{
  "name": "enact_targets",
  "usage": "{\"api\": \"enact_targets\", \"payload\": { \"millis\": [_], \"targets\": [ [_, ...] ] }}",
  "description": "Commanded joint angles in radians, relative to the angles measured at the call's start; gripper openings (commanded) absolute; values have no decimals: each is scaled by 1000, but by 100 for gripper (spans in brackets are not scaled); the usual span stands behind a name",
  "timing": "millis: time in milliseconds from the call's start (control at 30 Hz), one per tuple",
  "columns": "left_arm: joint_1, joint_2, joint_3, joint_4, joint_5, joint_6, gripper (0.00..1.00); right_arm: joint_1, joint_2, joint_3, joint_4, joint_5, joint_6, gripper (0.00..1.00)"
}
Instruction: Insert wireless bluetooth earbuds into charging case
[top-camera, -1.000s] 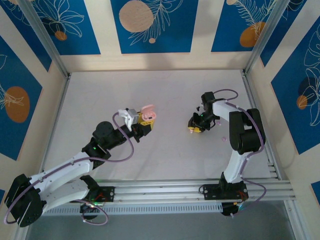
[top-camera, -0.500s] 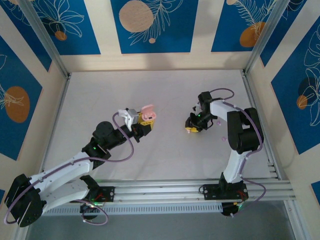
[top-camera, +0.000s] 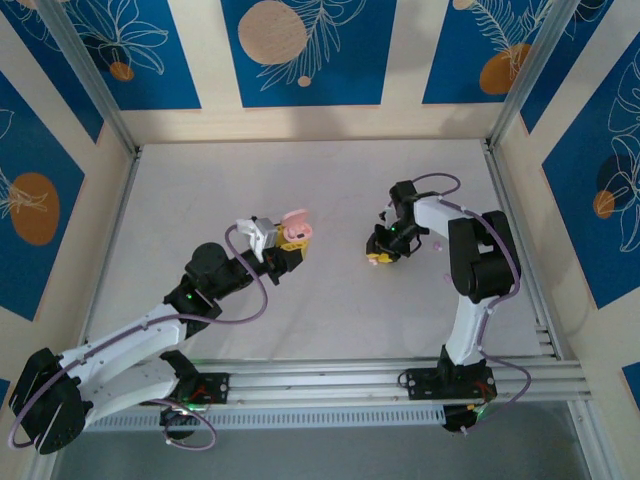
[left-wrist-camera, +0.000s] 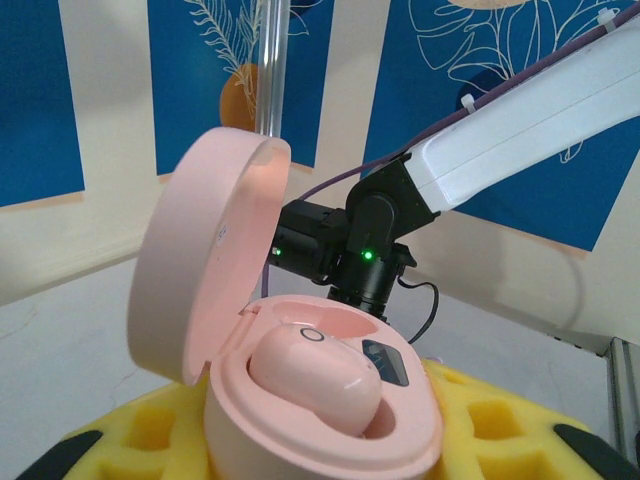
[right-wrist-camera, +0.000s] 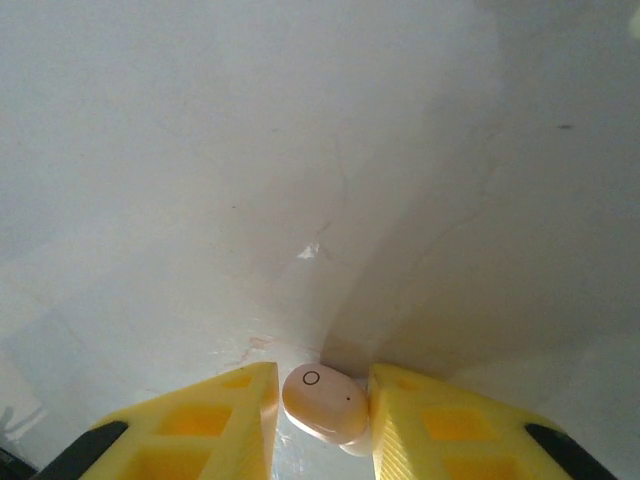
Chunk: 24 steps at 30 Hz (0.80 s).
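Observation:
My left gripper (top-camera: 289, 240) is shut on a pink charging case (left-wrist-camera: 320, 420), held above the table with its lid (left-wrist-camera: 205, 270) swung open. One pale pink earbud (left-wrist-camera: 315, 378) sits in the case's near well; the well behind it shows no earbud. Yellow foam pads (left-wrist-camera: 500, 430) flank the case body. My right gripper (top-camera: 380, 256) is low over the table right of centre, part open around a second pale pink earbud (right-wrist-camera: 325, 403) between its yellow fingers (right-wrist-camera: 205, 420). That earbud lies at or just above the white surface. The case (top-camera: 294, 222) is left of the right gripper.
The white table (top-camera: 330, 320) is walled by blue and cream panels, with aluminium posts (top-camera: 95, 90) at the back corners. A metal rail (top-camera: 330, 380) runs along the near edge. The right arm (left-wrist-camera: 520, 130) crosses behind the case in the left wrist view.
My right gripper has shifted a little to the left and away across the table, its jaws closing slightly on the earbud. The left arm and case have not moved.

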<state>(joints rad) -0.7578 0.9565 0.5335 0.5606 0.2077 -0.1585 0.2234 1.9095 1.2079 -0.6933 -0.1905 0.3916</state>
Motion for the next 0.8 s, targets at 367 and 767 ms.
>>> {"api": "enact_targets", "payload": {
  "millis": [367, 767],
  "targets": [
    [-12, -14, 5, 11, -8, -13, 26, 61, -18, -21, -52, -24, 17, 31],
    [-12, -14, 3, 13, -7, -18, 26, 108, -113, -91, -30, -51, 67, 32]
  ]
}}
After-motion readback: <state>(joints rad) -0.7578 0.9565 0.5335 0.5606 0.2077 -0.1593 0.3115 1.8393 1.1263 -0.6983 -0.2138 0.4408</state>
